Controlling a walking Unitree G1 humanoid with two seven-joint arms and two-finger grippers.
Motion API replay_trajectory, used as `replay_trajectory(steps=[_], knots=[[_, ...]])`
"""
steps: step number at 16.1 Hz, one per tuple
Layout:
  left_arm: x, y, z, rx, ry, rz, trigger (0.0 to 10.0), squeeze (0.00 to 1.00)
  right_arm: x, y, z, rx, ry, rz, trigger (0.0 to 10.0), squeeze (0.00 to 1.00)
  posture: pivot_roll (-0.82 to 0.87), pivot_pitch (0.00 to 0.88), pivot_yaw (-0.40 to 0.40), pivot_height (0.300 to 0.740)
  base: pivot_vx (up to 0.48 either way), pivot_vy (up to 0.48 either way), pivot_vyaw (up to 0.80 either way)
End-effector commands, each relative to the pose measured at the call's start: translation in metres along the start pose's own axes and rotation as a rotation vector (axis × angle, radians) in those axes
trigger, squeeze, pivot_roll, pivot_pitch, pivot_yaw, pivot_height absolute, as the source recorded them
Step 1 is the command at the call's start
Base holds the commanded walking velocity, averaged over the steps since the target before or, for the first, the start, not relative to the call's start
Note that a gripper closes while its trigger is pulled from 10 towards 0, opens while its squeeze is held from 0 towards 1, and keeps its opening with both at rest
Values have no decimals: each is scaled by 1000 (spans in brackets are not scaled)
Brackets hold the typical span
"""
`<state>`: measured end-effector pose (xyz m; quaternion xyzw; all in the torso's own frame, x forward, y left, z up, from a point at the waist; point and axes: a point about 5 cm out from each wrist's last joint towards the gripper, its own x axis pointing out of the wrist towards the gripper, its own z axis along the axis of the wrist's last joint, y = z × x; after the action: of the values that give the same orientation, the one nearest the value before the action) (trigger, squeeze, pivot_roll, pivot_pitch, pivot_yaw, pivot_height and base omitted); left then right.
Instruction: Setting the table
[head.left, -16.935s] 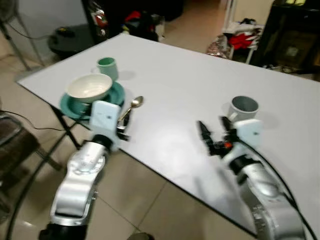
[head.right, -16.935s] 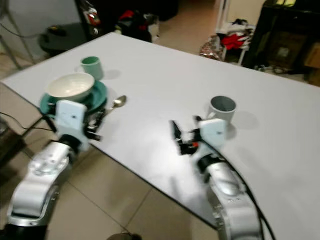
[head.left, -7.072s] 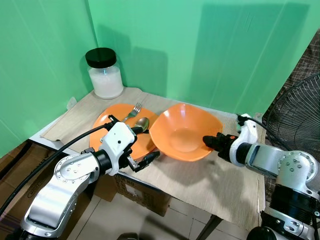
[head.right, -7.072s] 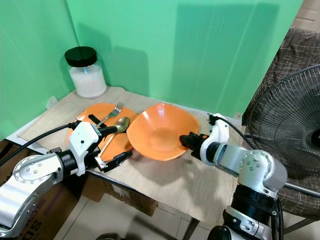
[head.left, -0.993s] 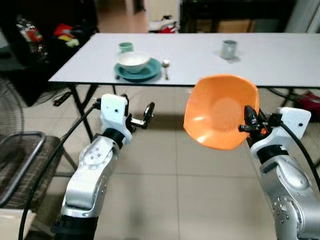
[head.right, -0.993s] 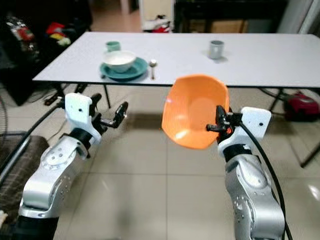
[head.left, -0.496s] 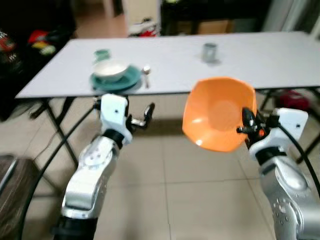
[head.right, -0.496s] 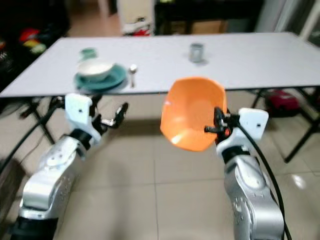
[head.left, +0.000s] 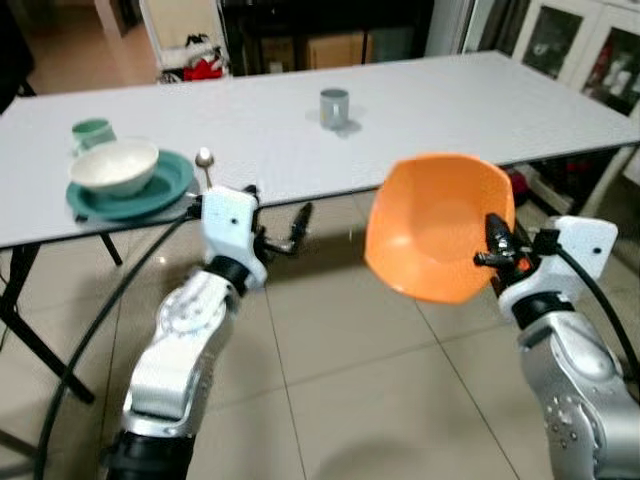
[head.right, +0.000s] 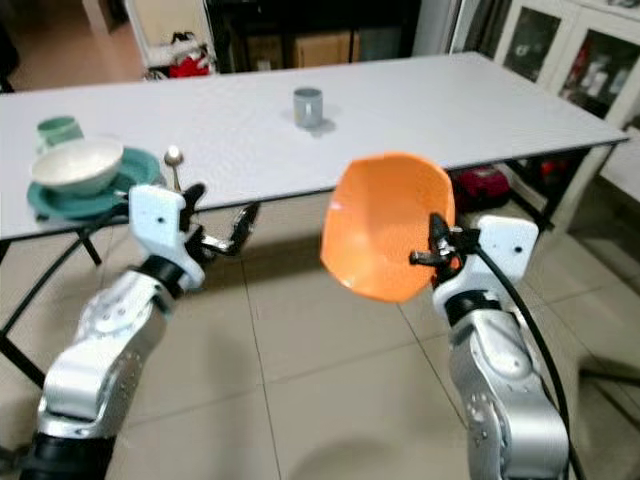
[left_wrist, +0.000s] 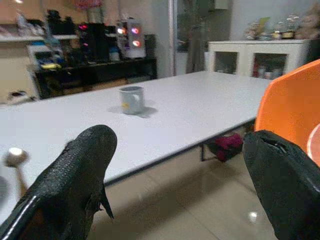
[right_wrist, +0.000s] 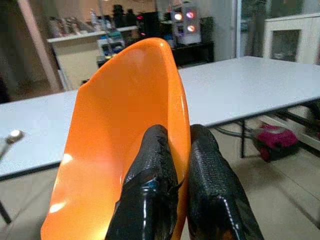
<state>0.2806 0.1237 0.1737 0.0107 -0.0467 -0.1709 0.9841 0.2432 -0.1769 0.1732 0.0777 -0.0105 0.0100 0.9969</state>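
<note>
The long white table (head.left: 420, 110) with its grey mug (head.left: 334, 107) now sits nearer than a second ago. The right gripper (head.left: 492, 246) still pinches the orange plastic bowl (head.left: 436, 236) by its rim above the tiled floor; the left gripper (head.left: 290, 232) stays spread, empty.

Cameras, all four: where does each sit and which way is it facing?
Left eye and right eye views: head, looking down at the long white table; both silver arms show.
Left wrist view: along the open left gripper toward the grey mug.
Right wrist view: along the right gripper clamping the orange plastic bowl.
Shared: table, bowl.
</note>
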Motion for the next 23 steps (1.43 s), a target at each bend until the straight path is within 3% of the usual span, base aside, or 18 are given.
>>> replay_trajectory(steps=[1, 16, 23], knots=[[-3, 7, 0, 11, 7, 22, 10000, 0, 2, 12, 9, 14, -49, 55, 10000, 0, 8, 0, 14, 740, 386, 0, 0], [-3, 7, 0, 11, 3, 16, 10000, 0, 6, 12, 12, 38, -48, 61, 10000, 0, 8, 0, 14, 740, 391, 0, 0], [-9, 14, 6, 73, 5, 13, 10000, 0, 11, 15, 3, 106, -2, 92, 10000, 0, 68, 0, 3, 740, 395, 0, 0]])
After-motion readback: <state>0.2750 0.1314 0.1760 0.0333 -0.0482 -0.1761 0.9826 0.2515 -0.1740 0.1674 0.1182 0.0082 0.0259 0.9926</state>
